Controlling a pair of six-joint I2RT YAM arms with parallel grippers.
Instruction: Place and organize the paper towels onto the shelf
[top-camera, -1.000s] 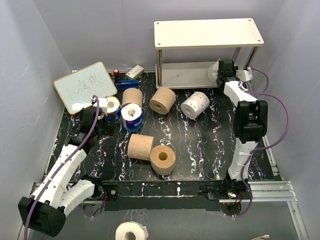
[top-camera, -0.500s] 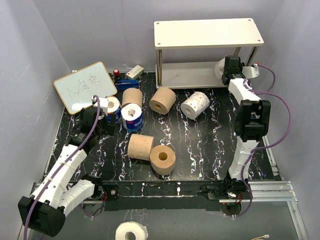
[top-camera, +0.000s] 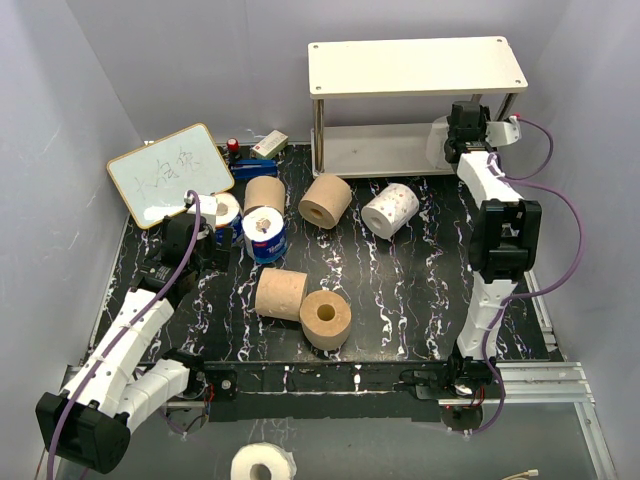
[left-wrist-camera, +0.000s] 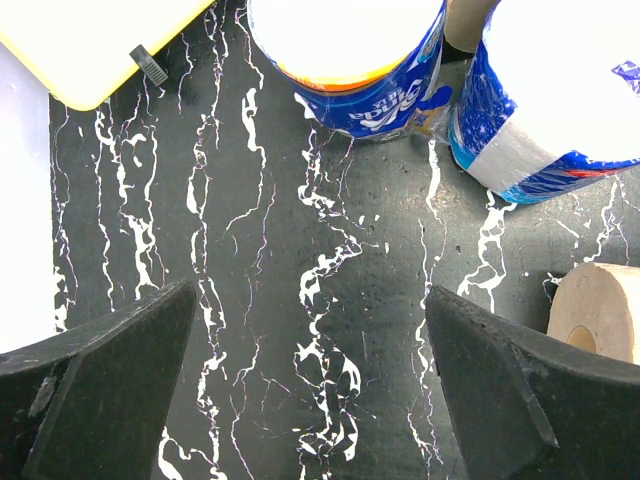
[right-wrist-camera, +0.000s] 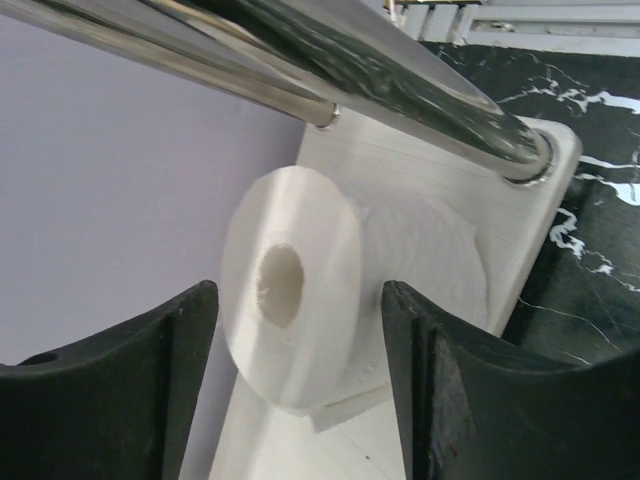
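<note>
The shelf (top-camera: 417, 66) stands at the back right, its cream top board bare. A white paper towel roll (top-camera: 438, 142) stands upright at the right end of the grey lower board (top-camera: 370, 150). My right gripper (top-camera: 452, 138) is opening just above that roll (right-wrist-camera: 300, 300), having let go of it. Four tan rolls (top-camera: 325, 200) and a white roll (top-camera: 390, 210) lie on the black table. Two blue-wrapped rolls (top-camera: 265, 233) stand at the left. My left gripper (left-wrist-camera: 308, 290) is open and empty over the table, just short of them (left-wrist-camera: 350, 60).
A wood-framed writing board (top-camera: 170, 172) lies at the back left, beside my left gripper. Small items (top-camera: 270, 146) sit to the right of it by the wall. A silver shelf leg (right-wrist-camera: 300, 50) passes just above the right gripper. Another white roll (top-camera: 263, 463) lies off the table's near edge.
My right gripper has moved to the right and back along the shelf's lower board, and the white roll has shifted right with it. The left arm has not moved.
</note>
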